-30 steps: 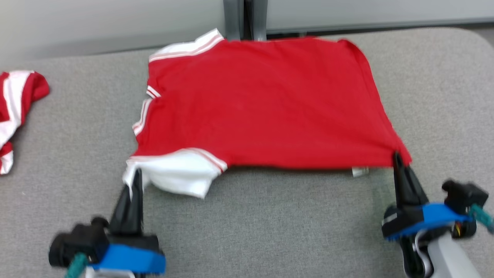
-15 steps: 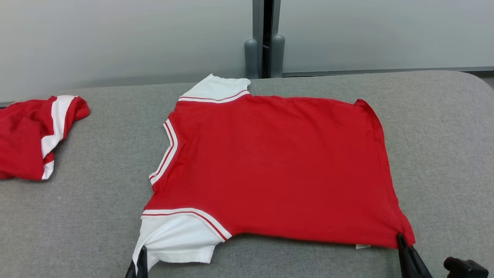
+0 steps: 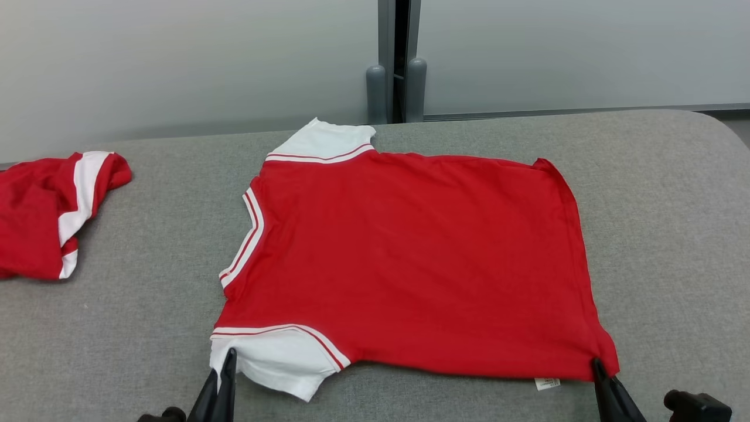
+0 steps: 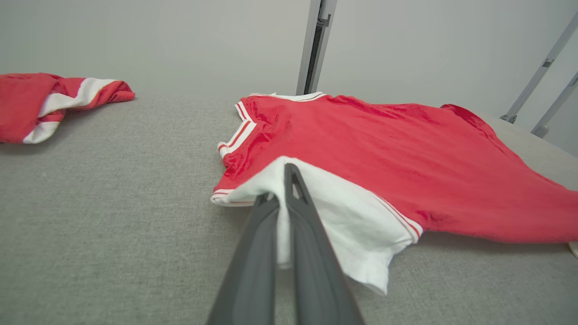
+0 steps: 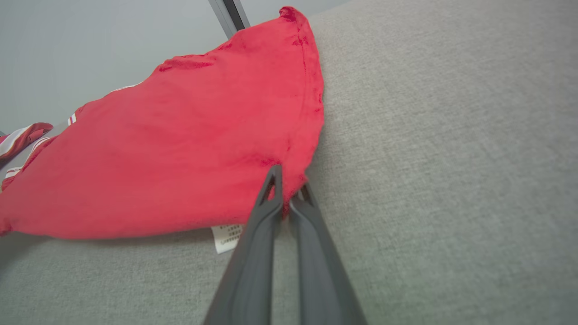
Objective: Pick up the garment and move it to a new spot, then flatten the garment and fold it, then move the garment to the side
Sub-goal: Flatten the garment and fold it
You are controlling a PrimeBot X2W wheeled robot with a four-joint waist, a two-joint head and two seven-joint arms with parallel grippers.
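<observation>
Now, your left claw is pressed together on the white edge of the near sleeve. In the left wrist view you can see this white cloth pinched between its two dark fingers and hanging a little over them. Your right claw is also closed, and it pinches the near right corner of the garment, where the red hem ends; the right wrist view shows the corner caught between the two tips. Just beside this claw a small white label sticks out from under the hem. From these two held points the garment spreads away from you, lying open and quite flat on the grey tabletop, with its collar side toward your left and its bottom hem toward your right. The red body has only few soft wrinkles, and a thin shadow lies under the near edge. The far sleeve, white with red stripes, lies near the back edge of the tabletop. Well apart, at the far left, a second red and white garment lies crumpled. Behind the tabletop stands a pale wall with a grey post.
</observation>
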